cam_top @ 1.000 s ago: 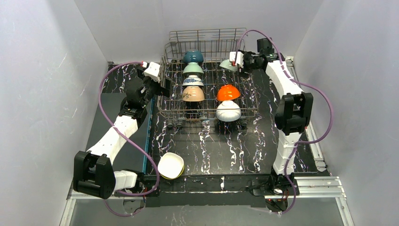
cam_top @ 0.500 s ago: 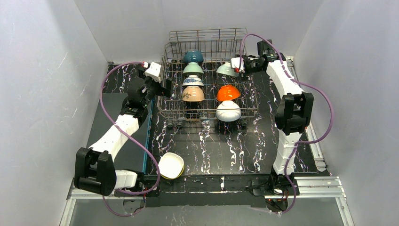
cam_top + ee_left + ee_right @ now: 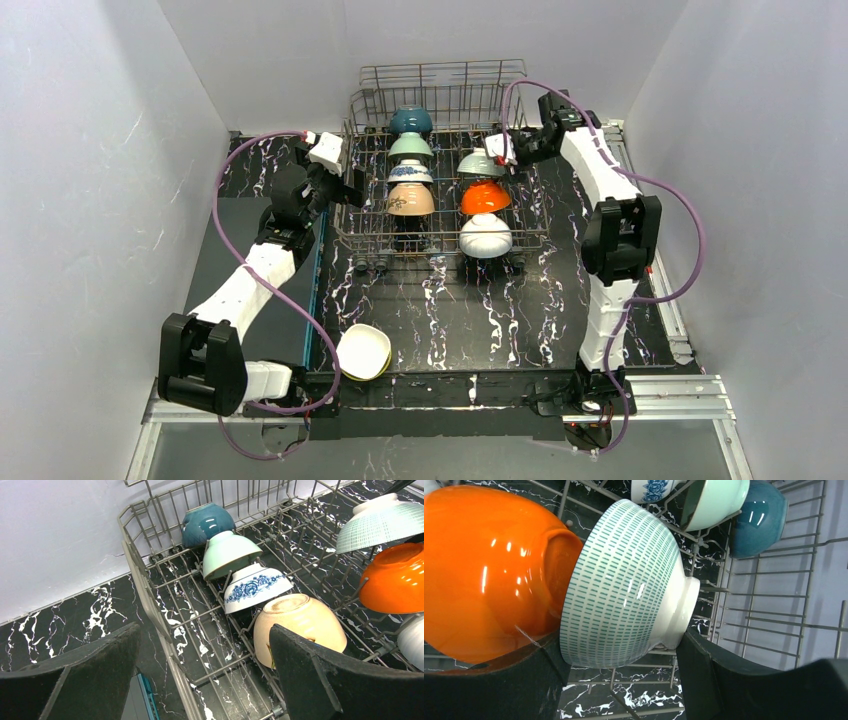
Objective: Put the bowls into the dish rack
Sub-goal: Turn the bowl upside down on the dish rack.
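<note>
My right gripper (image 3: pixel 506 152) (image 3: pixel 619 647) is shut on a white bowl with green dashes (image 3: pixel 481 163) (image 3: pixel 624 585), rim on one finger and foot on the other. It holds this bowl tilted inside the dish rack (image 3: pixel 440 95), right behind the orange bowl (image 3: pixel 485 196) (image 3: pixel 484 570). A white bowl (image 3: pixel 485 237) stands in front of those. The left row holds teal (image 3: pixel 411 121), mint (image 3: pixel 410 147), blue-patterned (image 3: pixel 410 172) and tan (image 3: pixel 411 200) bowls. My left gripper (image 3: pixel 345 188) (image 3: pixel 205 675) hangs open over the rack's left rim, holding nothing.
A yellow-green bowl with a white inside (image 3: pixel 363 351) lies on the black marbled table (image 3: pixel 450 320) near the left arm's base. Grey walls close in both sides and the back. A black mat (image 3: pixel 230 250) lies under the left arm.
The right gripper carried the dashed bowl down and toward me, from the rack's back right to just behind the orange bowl. The left gripper shifted slightly, then stayed still.
</note>
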`<state>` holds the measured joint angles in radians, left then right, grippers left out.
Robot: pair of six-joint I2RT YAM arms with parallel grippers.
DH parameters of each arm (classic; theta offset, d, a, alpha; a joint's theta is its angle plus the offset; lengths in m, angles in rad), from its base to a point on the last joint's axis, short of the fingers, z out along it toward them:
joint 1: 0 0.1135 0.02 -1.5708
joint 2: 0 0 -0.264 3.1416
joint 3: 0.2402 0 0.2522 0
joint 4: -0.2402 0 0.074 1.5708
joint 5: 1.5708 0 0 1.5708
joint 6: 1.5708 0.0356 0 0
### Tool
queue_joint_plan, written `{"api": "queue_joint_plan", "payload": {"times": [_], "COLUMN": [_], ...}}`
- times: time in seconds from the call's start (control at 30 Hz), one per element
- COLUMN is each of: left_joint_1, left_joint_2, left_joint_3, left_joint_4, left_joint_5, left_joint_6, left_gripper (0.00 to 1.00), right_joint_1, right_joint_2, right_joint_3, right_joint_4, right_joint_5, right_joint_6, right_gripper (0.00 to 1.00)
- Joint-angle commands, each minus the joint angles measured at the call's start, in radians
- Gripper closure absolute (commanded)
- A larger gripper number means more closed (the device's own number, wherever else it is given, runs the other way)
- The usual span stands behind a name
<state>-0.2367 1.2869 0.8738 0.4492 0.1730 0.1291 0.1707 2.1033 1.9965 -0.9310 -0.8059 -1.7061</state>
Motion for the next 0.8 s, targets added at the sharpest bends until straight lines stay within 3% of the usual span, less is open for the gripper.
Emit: {"api": "queue_joint_plan", "payload": {"times": [0.0,0.43,0.67,0.77], "left_joint_1": [0.005,0.005,0.005,0.005], "left_joint_2": [-0.005,0.000,-0.004,-0.004], "left_joint_3": [-0.006,-0.006,-0.007,-0.007], "left_joint_4": [0.032,0.035,0.034,0.035], "left_joint_5": [0.014,0.025,0.025,0.026], "left_joint_6": [-0.006,-0.012,-0.011,-0.013], "left_gripper": [0.02,0.02,0.02,0.02], "right_joint_1": [0.013,0.049,0.072,0.077], "right_joint_2": [0.013,0.012,0.004,0.003], "right_joint_3": [0.054,0.011,-0.026,-0.032], "right_joint_4": [-0.017,0.072,0.119,0.130], "right_joint_5": [-0.012,0.095,0.158,0.195], "right_joint_6": [-0.042,-0.021,-0.006,-0.004], "right_gripper": [0.99,0.99,0.82,0.69]}}
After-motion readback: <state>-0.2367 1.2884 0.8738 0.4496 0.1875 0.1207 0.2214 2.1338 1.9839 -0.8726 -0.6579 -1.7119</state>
